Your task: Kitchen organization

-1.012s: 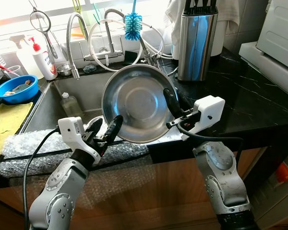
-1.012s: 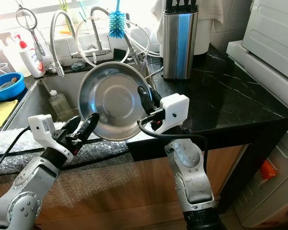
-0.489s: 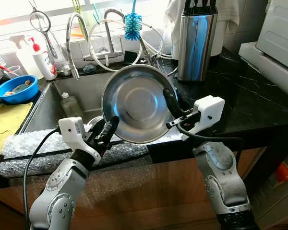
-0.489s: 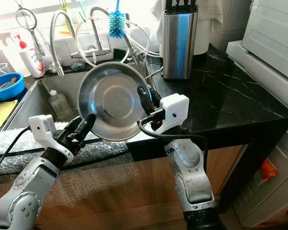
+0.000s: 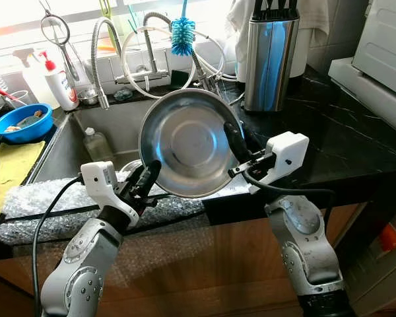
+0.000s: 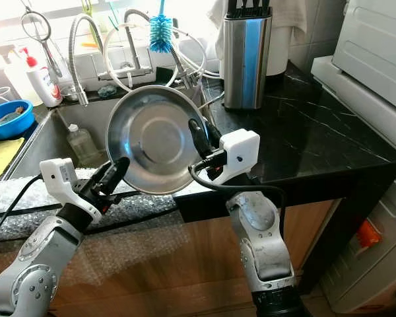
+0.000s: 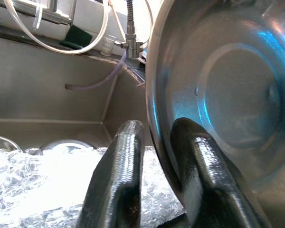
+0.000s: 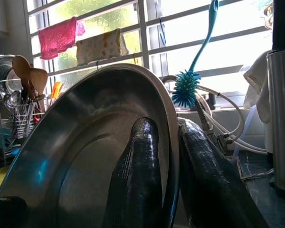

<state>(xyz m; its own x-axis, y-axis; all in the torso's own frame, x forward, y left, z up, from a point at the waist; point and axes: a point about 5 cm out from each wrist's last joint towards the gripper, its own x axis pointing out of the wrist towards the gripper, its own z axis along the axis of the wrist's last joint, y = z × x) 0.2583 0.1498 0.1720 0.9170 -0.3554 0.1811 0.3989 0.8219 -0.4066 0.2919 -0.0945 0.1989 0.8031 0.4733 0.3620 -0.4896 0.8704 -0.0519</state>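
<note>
The round, shiny steel bowl point(image 5: 188, 142) stands on edge above the sink point(image 5: 112, 129), just as upright as a second ago. The left gripper point(image 5: 145, 179) pinches its lower rim; the right gripper point(image 5: 237, 140) pinches the opposite rim. Crinkly bubble wrap point(image 5: 43, 201) covers the front edge of the sink.

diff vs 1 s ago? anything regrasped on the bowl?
The left gripper stayed at the steel bowl and closed its fingers over the bowl's lower-left rim; the left wrist view shows one finger inside the bowl and one behind. The right gripper stayed clamped on the right rim, and the bowl stayed tilted up over the sink edge. Nothing was released.
</note>
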